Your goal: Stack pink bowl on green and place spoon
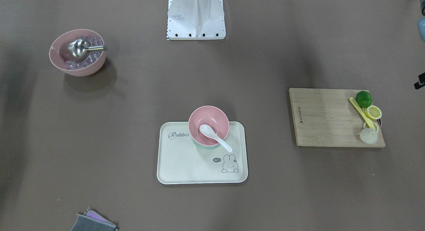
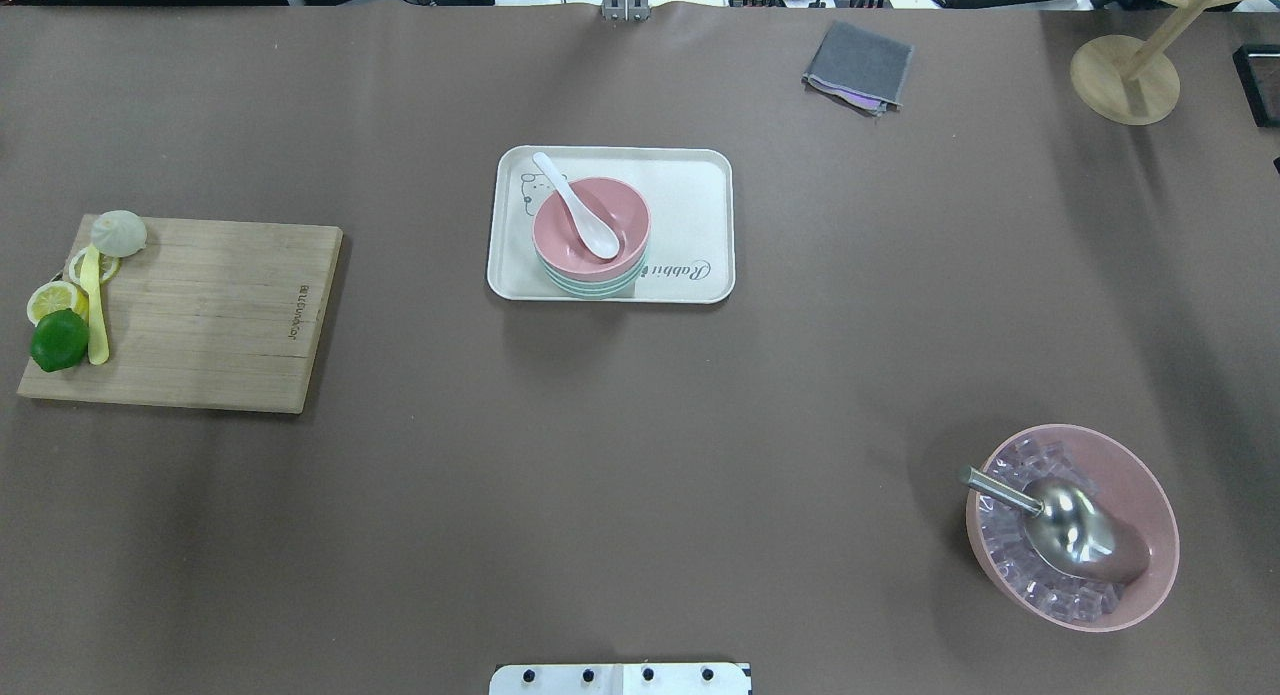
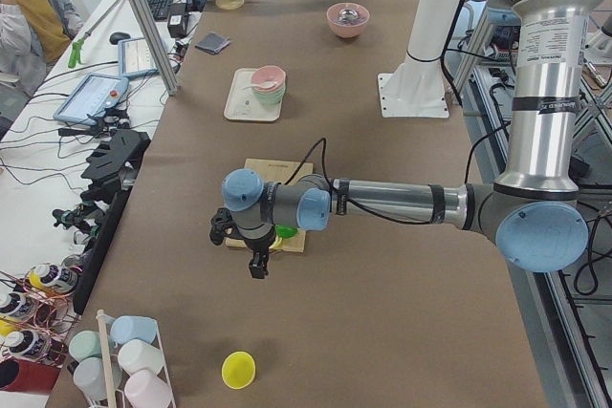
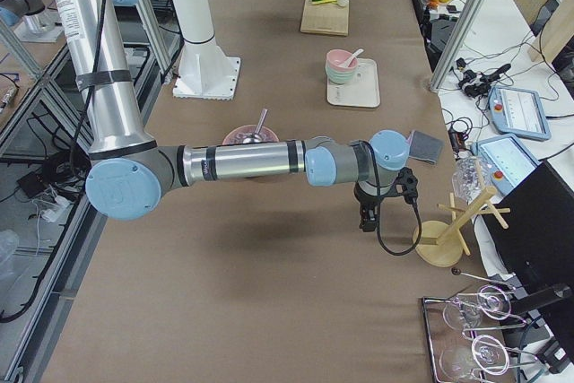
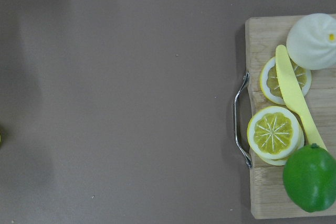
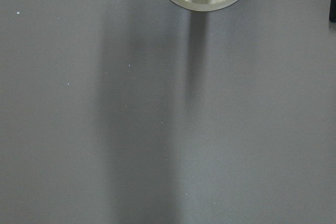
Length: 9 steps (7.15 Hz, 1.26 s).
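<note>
Nearest the front-facing camera, at the frame's bottom edge, lies a folded grey cloth (image 1: 93, 223). Mid-frame, the small pink plastic bowl (image 1: 208, 124) sits nested on the pale green bowl (image 1: 205, 146) on the cream rabbit-printed tray (image 1: 186, 164). The white ceramic spoon (image 1: 215, 137) rests inside, its handle slanting lower right over the rim. Both steps look done. The left pincer (image 3: 258, 263) and right pincer (image 4: 366, 220) hang at opposite ends of the desk (image 1: 99, 141), well apart from the tray, neither plainly nearer. Whether they are released or clenched I cannot tell.
</note>
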Motion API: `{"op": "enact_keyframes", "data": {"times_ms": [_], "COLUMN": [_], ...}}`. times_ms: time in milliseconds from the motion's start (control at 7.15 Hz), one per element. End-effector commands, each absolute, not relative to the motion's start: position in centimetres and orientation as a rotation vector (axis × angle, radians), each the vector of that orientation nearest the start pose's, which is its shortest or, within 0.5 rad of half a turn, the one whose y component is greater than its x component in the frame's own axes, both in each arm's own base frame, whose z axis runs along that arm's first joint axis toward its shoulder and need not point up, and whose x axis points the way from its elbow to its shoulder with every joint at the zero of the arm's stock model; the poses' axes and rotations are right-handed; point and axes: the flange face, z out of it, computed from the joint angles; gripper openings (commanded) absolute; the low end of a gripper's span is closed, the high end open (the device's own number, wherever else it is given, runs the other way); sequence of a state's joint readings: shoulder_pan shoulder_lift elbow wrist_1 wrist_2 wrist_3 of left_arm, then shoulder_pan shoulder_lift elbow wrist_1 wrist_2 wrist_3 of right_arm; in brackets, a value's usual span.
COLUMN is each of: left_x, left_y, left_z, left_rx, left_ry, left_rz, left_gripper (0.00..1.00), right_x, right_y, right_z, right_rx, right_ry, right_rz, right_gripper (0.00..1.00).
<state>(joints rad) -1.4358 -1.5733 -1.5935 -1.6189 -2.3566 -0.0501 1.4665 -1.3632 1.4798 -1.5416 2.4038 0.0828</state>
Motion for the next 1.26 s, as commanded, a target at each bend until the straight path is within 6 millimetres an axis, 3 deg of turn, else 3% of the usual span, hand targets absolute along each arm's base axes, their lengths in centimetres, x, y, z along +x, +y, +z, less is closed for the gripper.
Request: {"op": "enact_keyframes", "data": {"times_ms": [0,1118], "left_x": [0.5,1.1], "left_y": [-49.9,-50.1], "left_z": [64.3,62.9], "left_rx": [-0.011,-0.009], "left_ry": [0.792,0.890], "left_rz": [0.106,0.112], "left_gripper": [0.99,0.99], "right_x": [-0.2,0.0], "right_y": [-59.0,-58.3], "right_z": [58.3,59.7], "right_rx": [0.062,0.059], "right_ry": [-0.841,-0.789], "right_rz": [-0.082,-0.100], "right_gripper": [1.00,1.00]}}
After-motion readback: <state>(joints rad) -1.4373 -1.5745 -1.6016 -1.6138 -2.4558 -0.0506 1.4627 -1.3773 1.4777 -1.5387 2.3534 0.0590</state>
